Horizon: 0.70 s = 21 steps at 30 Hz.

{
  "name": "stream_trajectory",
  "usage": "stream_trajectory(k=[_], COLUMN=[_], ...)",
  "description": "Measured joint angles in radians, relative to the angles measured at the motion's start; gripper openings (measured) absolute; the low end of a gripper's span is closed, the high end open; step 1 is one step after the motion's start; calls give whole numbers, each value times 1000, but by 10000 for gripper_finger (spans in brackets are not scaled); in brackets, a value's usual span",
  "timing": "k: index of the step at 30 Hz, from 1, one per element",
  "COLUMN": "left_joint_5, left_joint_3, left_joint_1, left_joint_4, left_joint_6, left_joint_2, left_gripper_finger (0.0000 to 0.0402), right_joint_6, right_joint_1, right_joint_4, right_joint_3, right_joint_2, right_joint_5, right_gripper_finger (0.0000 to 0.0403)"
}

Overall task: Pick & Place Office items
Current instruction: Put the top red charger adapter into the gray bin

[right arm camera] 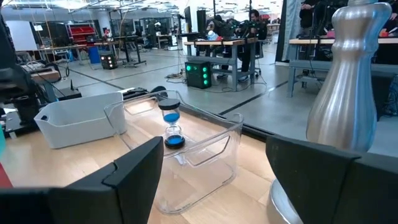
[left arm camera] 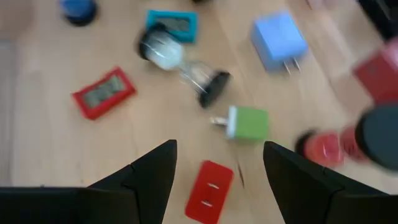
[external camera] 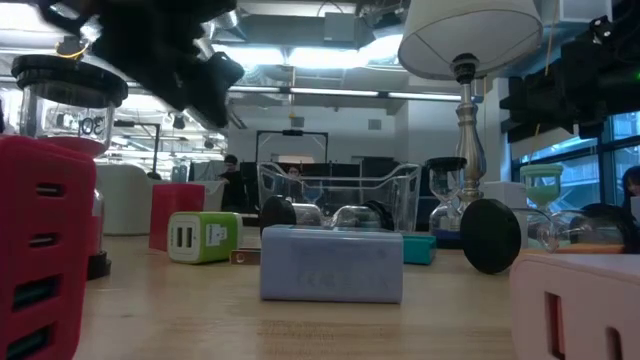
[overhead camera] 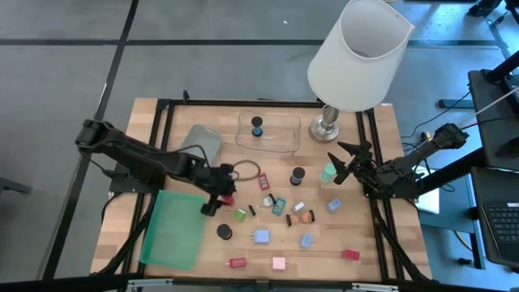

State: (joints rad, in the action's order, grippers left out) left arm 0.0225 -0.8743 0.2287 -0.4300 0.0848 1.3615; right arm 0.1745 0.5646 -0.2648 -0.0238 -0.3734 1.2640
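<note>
Hovering my left gripper [left arm camera: 214,165], jaws wide and empty, above the red block [left arm camera: 209,191]; a crooked descent could nudge the green charger [left arm camera: 247,122] beside it.

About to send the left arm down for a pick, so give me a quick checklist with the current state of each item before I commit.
1. Left gripper open: ok, fingers spread wide.
2. Target between the fingers: ok, the red block lies in the gap on the wood.
3. Clear room around the target: not ok, the green plug block lies close beside it and could be nudged.
4. Contact with the target yet: no, the fingers are still well above it.
5. Right gripper out of the way: ok, open at the table's right side near the lamp base.
6. Drop-off free: ok, the clear tray holds only a blue hourglass.
</note>
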Motion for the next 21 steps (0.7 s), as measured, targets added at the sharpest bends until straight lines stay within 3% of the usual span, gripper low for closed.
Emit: stream_trajectory(k=[7, 21], left_joint_5=[-73, -38], left_joint_3=[0, 1], left_joint_1=[34, 17], left_joint_4=[6, -50], left_joint_6=[118, 194], left_joint_2=[55, 89], left_gripper_finger=[241, 242], right_joint_6=[0, 0], right_joint_1=[0, 0], right_joint_4=[0, 0], right_joint_3=[0, 0], right_joint_2=[0, 0], right_joint_5=[0, 0], right_gripper_finger=[288, 288])
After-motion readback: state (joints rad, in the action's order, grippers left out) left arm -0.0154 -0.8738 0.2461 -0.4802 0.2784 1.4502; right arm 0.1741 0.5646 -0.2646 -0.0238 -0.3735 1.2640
